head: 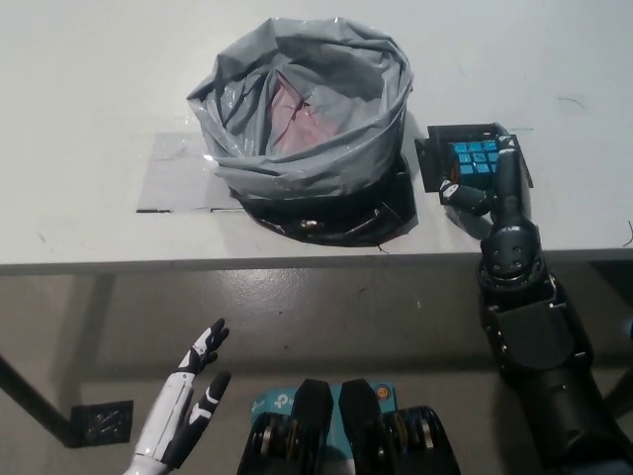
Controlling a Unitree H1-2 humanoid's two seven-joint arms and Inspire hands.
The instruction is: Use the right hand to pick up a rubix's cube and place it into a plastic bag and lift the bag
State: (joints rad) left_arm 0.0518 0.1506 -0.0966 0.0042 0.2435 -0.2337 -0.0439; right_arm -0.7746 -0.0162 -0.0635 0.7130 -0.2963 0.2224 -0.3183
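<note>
The rubix's cube (474, 158), its blue face turned up, is being reached for by the black right hand (492, 184) near the front edge of the white table (89, 89), toward that edge's right end. The cube is sitting on a dark square patch (435, 158) on the tabletop. One of the hand's fingers (506, 163) is being laid along the cube's right side while another is being curled against its front left corner, but the cube is not being pinched between them; it is not being raised off the patch. The right arm (534, 336) is being reached up over the front edge of the table.

The grey plastic bag (302, 104) is being kept open-mouthed just left of the cube, near the middle of the front edge, with its rim rolled outward over a black base (336, 218). A clear sheet (173, 173) is lying flat to the bag's left.

The white left hand (188, 411) is being held below the table's front edge, with its fingers spread and nothing being held.
</note>
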